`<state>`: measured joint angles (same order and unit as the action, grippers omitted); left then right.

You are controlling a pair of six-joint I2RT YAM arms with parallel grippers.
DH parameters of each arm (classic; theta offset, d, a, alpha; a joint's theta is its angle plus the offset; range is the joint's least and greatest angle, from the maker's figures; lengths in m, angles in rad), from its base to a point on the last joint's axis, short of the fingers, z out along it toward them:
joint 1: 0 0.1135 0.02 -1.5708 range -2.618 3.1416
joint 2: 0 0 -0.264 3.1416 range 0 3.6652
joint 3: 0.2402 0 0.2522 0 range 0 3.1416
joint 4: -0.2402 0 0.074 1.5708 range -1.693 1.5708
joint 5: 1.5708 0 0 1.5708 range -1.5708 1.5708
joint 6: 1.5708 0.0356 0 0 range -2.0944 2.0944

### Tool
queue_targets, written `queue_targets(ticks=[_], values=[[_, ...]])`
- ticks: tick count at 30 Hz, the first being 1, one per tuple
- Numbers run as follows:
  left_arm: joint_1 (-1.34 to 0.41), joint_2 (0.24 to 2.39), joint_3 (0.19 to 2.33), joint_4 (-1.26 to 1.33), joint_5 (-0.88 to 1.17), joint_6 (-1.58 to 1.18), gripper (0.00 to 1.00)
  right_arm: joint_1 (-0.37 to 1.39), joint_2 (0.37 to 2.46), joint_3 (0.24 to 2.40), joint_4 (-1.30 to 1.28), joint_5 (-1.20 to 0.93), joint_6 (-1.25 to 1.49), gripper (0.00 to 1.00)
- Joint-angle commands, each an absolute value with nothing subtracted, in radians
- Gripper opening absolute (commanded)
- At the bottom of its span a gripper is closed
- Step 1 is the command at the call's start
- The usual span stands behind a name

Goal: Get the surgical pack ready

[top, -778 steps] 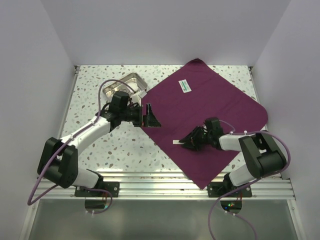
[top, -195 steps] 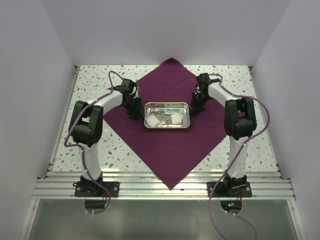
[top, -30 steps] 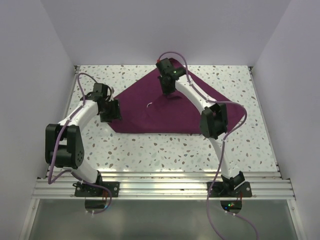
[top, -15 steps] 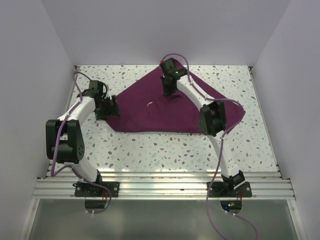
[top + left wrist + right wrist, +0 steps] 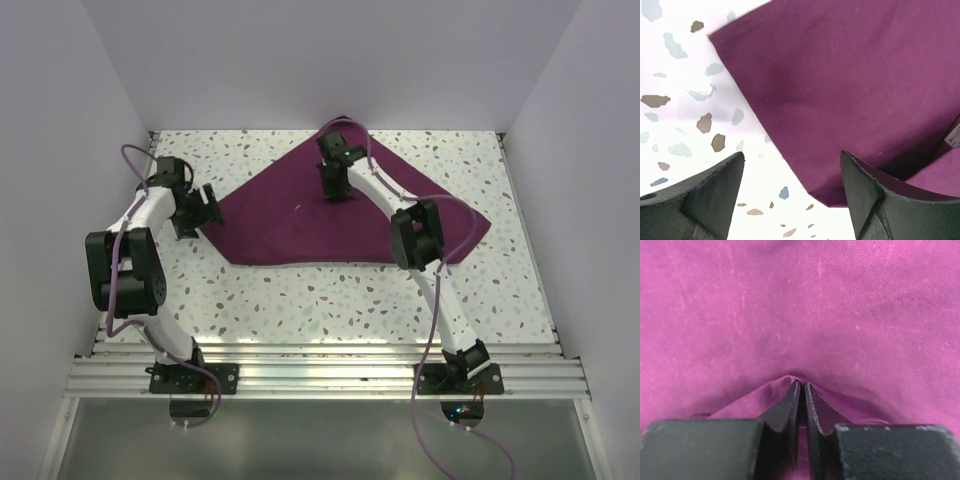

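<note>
From the top camera, the plum cloth (image 5: 330,225) lies on the speckled table (image 5: 300,310), towards its far side. It is folded into a broad triangle. The long straight edge is on the near side, one corner points far towards the back wall, and the other two corners point left and right. A small pale mark shows on the cloth left of its middle. The left gripper (image 5: 207,209) sits at the cloth's left corner, its arm reaching along the left side of the table. The right arm stretches far across the cloth, and the right gripper (image 5: 333,191) is down on the fabric just near of the far corner. Neither gripper's opening can be read from this height.

From the left wrist camera, the left gripper (image 5: 792,162) stands wide open, its two dark fingers (image 5: 715,195) well apart. Between them runs the edge of the cloth (image 5: 840,75), with bare table (image 5: 680,100) to its left. The fingers touch nothing. At the lower right, a second layer of cloth overlaps the first, and a scrap of pale label shows at the frame's edge.

From the right wrist camera, the right gripper (image 5: 801,387) is closed, its fingertips pinching a small raised fold of the cloth (image 5: 790,300). The fabric puckers up into the pinch and fills the whole view.
</note>
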<state>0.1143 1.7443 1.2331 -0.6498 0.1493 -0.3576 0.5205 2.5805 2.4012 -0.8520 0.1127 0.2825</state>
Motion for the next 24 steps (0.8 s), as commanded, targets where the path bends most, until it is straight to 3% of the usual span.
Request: queue_targets(ticks=[1, 9, 24], values=[[0.127, 1.750, 1.284, -0.649, 0.170, -0.377, 0.81, 0.514, 2.605, 2.457, -0.819, 0.114, 0.307, 0.13], [0.155, 1.772, 1.284, -0.657, 0.164, -0.403, 0.91, 0.506, 2.585, 2.496, -0.816, 0.120, 0.308, 0.45], [0.250, 1.901, 1.373, -0.627, 0.290, -0.445, 0.87, 0.497, 2.491, 2.503, -0.828, 0.137, 0.305, 0.47]])
